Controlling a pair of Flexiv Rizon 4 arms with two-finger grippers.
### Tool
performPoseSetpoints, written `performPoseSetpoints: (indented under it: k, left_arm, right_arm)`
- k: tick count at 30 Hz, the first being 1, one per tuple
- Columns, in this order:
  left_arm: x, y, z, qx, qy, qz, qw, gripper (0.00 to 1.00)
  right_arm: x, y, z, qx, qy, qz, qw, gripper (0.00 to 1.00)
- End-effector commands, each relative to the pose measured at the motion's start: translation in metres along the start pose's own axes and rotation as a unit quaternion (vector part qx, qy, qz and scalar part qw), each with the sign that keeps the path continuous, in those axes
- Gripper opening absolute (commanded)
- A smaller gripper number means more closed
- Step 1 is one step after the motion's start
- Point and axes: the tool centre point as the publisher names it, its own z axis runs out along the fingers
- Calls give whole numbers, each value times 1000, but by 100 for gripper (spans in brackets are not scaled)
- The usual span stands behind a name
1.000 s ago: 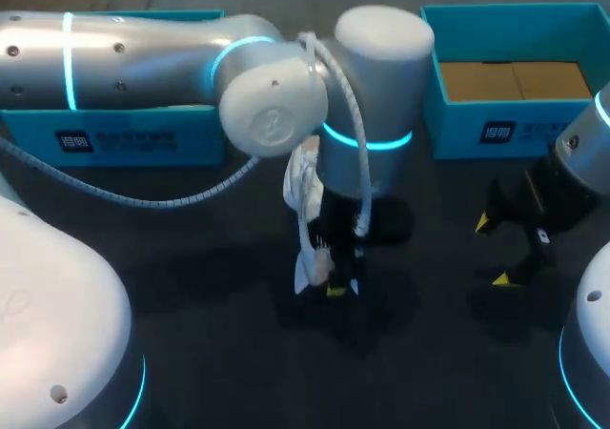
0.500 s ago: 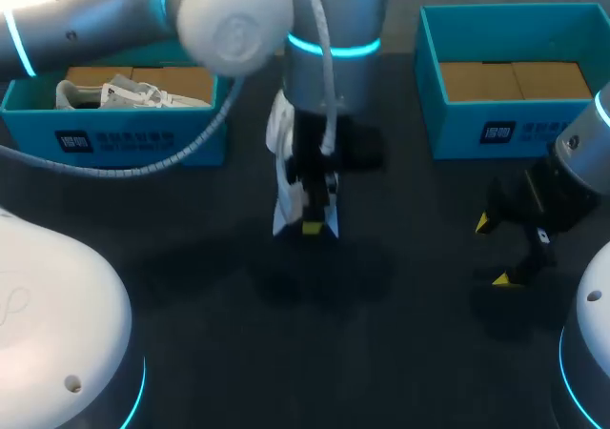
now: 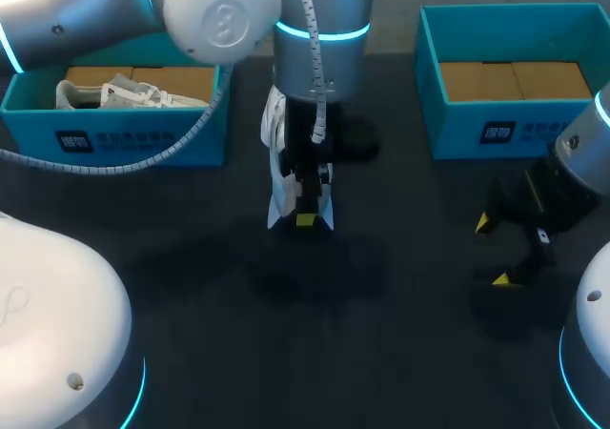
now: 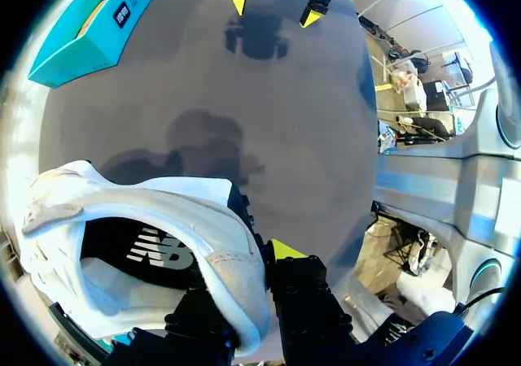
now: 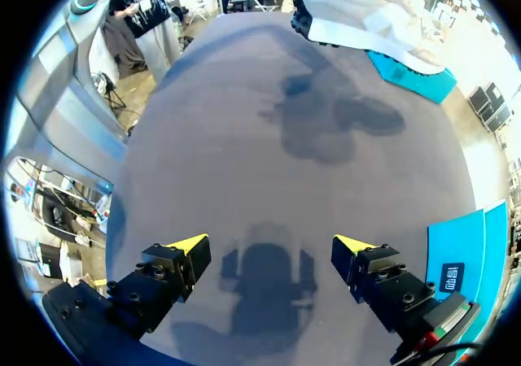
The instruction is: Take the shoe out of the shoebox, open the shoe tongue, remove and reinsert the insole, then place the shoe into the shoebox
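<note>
A white shoe [image 3: 277, 186] hangs roughly level above the middle of the dark table, my left gripper [image 3: 307, 219] shut on its upper edge. In the left wrist view the shoe [image 4: 146, 220] shows its dark inside, pinched at the collar by the left gripper [image 4: 248, 276]. My right gripper [image 3: 493, 251] stands open and empty over the table's right side, well apart from the shoe. Ahead of the right gripper [image 5: 271, 248] the table is bare, with the shoe [image 5: 358, 12] far beyond. The left shoebox [image 3: 114, 133] holds a second white shoe [image 3: 107, 93].
A second blue shoebox [image 3: 515, 129] with a brown cardboard floor stands at the back right, just beyond my right gripper. My left arm's big elbow [image 3: 219, 14] overhangs the left box's right end. Dark tabletop [image 3: 315, 334] lies between the grippers and the front edge.
My left arm has drawn back toward the far side and slightly left, carrying the shoe with it and uncovering the left box. The right arm has kept still.
</note>
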Motion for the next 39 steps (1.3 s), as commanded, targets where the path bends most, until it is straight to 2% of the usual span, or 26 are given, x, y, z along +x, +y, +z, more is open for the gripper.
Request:
performPoseSetpoints:
  k: [1, 4, 7, 12, 13, 21, 26, 32, 39]
  left_arm:
    - [-8, 10, -9, -1, -4, 13, 1000, 0]
    - [-19, 23, -22, 6, -10, 39, 999, 0]
    - [-27, 34, -34, -3, -20, 62, 998, 0]
    - [-34, 51, -51, -22, -38, 84, 995, 0]
    - [-36, 54, -54, -17, -27, 105, 994, 0]
    - [-52, 75, -69, -36, -43, 101, 993, 0]
    - [-66, 95, -79, -25, -38, 87, 995, 0]
    - [-91, 126, -92, -13, -31, 73, 997, 0]
    - [-138, 177, -109, -7, -22, 48, 999, 0]
  right_arm:
    - [1, 0, 1, 1, -1, 0, 1000, 100]
    - [1, 0, 1, 1, -1, 0, 1000, 100]
    - [1, 0, 1, 1, -1, 0, 1000, 100]
    - [1, 0, 1, 1, -1, 0, 1000, 100]
    - [1, 0, 1, 1, -1, 0, 1000, 100]
    - [1, 0, 1, 1, -1, 0, 1000, 100]
    - [1, 0, 1, 1, -1, 0, 1000, 100]
    - [1, 0, 1, 1, -1, 0, 1000, 100]
    - [1, 0, 1, 1, -1, 0, 1000, 100]
